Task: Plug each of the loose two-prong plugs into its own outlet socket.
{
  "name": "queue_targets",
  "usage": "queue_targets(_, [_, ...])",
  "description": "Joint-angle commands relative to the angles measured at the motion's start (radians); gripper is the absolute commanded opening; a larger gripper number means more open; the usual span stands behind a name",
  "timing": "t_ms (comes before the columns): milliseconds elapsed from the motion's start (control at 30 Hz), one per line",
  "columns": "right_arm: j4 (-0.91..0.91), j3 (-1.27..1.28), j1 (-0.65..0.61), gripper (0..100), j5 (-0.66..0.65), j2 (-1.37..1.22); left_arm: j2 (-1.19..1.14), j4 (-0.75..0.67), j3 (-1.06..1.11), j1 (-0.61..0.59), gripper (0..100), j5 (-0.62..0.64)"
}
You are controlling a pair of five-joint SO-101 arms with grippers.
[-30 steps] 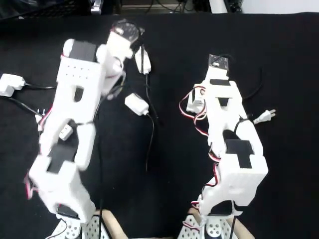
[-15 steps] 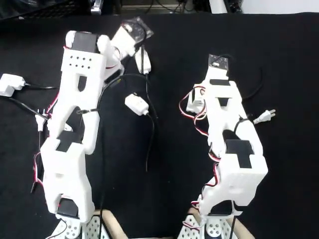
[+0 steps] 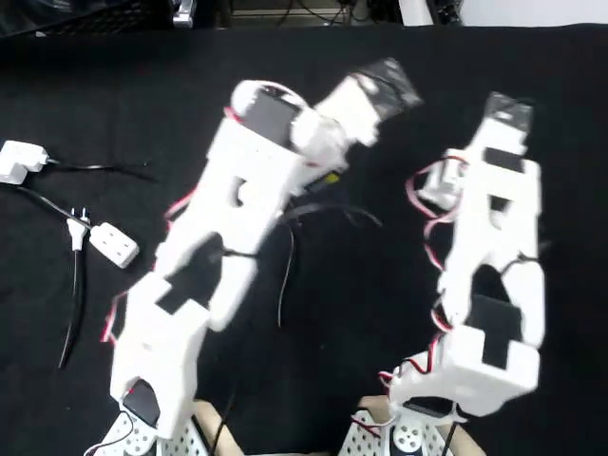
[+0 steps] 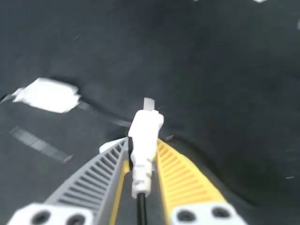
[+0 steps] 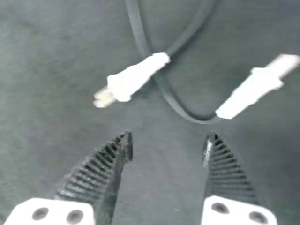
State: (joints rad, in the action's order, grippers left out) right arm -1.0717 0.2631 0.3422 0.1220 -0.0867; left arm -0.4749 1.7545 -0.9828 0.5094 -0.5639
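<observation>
My left gripper [image 4: 143,140] is shut on a white two-prong plug [image 4: 146,124], prongs pointing away and its black cable trailing back between the fingers. It hangs above the black cloth, with a white socket block [image 4: 47,95] lying off to one side. In the high view this left gripper [image 3: 378,84] is at the far middle of the table. My right gripper [image 5: 168,140] stands open just above the cloth, short of two loose white plugs [image 5: 131,82] [image 5: 255,91] on black cables. From above, the right gripper [image 3: 508,106] is at the far right.
At the left lie a white outlet socket [image 3: 114,244], a small plug [image 3: 78,228] on a black cable and a white adapter [image 3: 14,160]. More black cable [image 3: 285,266] runs under the left arm. The table's far edge [image 3: 304,27] is close behind both grippers.
The left arm has swung from the far left to the far middle, now with a plug in its gripper. The right arm has lifted a little and swung to the right.
</observation>
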Motion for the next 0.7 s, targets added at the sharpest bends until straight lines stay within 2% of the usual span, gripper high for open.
queue_targets(0, [-0.012, -0.041, 0.069, 25.1, -0.028, 0.071, 0.017, -0.066, -0.048, 0.085, 3, 0.103])
queue_targets(100, [-0.012, -0.053, 0.087, 25.2, -0.028, 0.061, 0.02, -0.115, -0.064, 0.085, 3, 0.157])
queue_targets(233, [-0.015, -0.073, 0.091, 25.1, -0.017, 0.071, 0.048, -0.087, -0.131, 0.122, 3, 0.161])
queue_targets(367, [-0.023, -0.084, 0.109, 25.0, 0.028, 0.096, 0.109, -0.083, -0.312, 0.166, 3, 0.195])
queue_targets(500, [-0.071, -0.084, 0.107, 25.0, 0.029, 0.116, 0.123, -0.011, -0.433, 0.107, 3, 0.275])
queue_targets(667, [-0.084, -0.082, 0.058, 25.0, 0.023, 0.122, 0.146, 0.009, -0.358, -0.005, 3, 0.31])
